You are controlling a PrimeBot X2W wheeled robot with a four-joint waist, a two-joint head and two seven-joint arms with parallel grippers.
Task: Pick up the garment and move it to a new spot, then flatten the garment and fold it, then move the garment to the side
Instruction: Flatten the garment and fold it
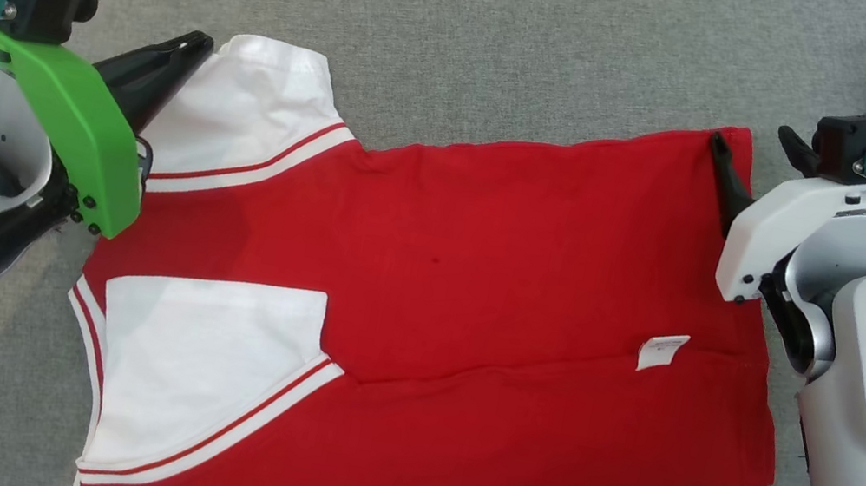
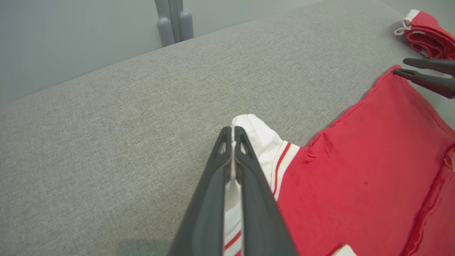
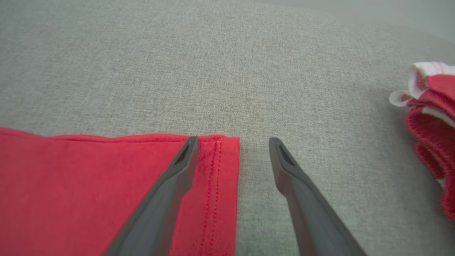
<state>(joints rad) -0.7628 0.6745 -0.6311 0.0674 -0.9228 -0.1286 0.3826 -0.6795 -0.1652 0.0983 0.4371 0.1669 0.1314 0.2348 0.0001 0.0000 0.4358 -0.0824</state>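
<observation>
Left end effector (image 2: 233, 142) is pressed together on the white sleeve (image 1: 265, 92) of the red garment (image 1: 436, 279), which lies spread on the grey fabric surface (image 1: 470, 20). The right end effector (image 3: 233, 142) stands spread astride the far hem corner (image 3: 217, 153), one finger over cloth, one over bare surface. I'd say it should drop and pinch that corner, then both rise level so the fold lands straight. Whether its finger touches the cloth I can't tell, and the garment's near left corner runs off the head view.
</observation>
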